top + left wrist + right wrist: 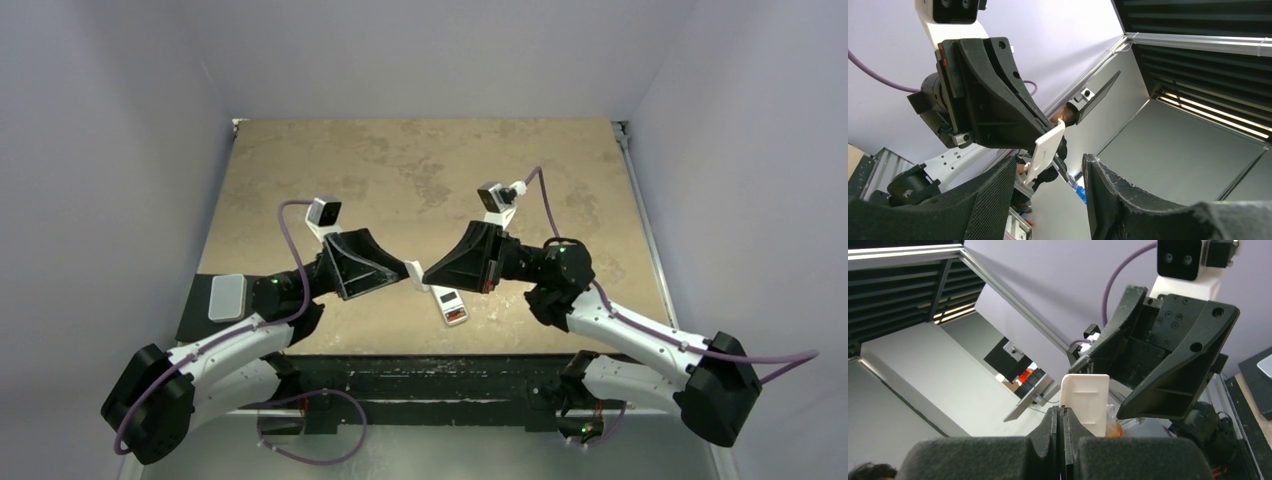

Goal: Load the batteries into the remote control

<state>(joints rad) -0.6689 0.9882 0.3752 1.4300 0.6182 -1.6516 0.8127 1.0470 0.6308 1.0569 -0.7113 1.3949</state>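
One white lid, perhaps a battery cover, pinched in right fingers; left fingers spread empty.

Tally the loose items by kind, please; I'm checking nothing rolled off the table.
Remote control: 1
White flat piece, held by the right gripper: 1
Light-grey plate: 1
Batteries: orange-and-black ones, in the remote control's open compartment
Total: 3, not counting the batteries

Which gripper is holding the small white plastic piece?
The right gripper: it is clamped shut on the white piece. The left gripper faces it, open and empty.
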